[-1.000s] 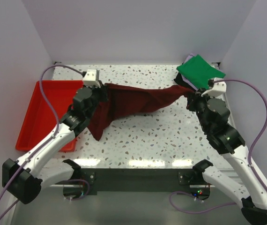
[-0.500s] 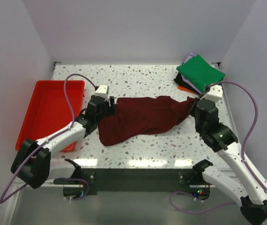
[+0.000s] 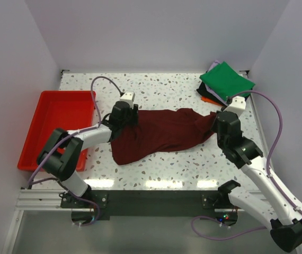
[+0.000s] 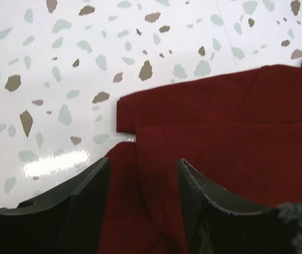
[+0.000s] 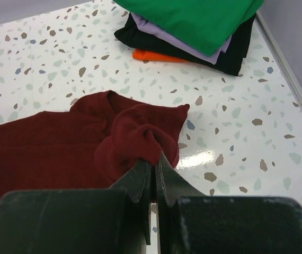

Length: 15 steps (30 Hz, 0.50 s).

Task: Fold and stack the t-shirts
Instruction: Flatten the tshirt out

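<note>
Shirt (image 3: 161, 132), dark maroon, now lies spread on the table (image 3: 167, 90); a second ago it hung stretched in the air between both arms. Left gripper (image 4: 143, 174) has let go, its jaws standing apart over the cloth's left edge. Right gripper (image 5: 153, 164) stays pinched tight on a bunched corner. Likely laid out ready for folding. Long axis runs left to right; the wide end sits left, and the narrow gathered end points right toward the folded stack (image 3: 226, 80) in the far corner.

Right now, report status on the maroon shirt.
Left end effector open over edge of maroon t-shirt. Right end effector shut on its bunched other end. Folded stack sits apart, nothing blocking.
</note>
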Motion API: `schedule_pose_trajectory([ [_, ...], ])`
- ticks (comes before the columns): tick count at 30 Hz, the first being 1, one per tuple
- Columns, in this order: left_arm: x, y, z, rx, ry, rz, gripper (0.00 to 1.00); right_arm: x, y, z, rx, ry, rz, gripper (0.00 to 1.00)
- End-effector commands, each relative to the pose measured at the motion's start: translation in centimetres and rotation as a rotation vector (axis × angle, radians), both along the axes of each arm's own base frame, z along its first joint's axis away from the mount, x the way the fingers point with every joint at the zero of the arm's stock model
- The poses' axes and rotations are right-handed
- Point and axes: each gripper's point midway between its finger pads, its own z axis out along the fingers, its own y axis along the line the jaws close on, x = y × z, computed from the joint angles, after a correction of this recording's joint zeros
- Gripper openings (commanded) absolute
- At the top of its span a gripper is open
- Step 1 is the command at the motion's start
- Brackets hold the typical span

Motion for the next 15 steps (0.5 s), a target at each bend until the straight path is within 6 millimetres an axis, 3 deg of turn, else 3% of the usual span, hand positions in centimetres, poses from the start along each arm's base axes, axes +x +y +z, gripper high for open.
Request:
schedule_pose_trajectory([
  [1, 3.4, -1.5, 3.7, -0.041, -0.131, -0.017, 0.57, 0.4, 0.0, 1.2, 0.033, -0.060, -0.010, 0.00],
  [11, 3.9, -2.0, -0.2, -0.013, -0.033, -0.019, 0.42, 0.7, 0.1, 0.8, 0.040, -0.057, -0.002, 0.00],
  [15, 4.2, -2.1, -1.2, -0.005, -0.012, -0.014, 0.42, 0.7, 0.1, 0.7, 0.039, -0.053, 0.002, 0.00],
])
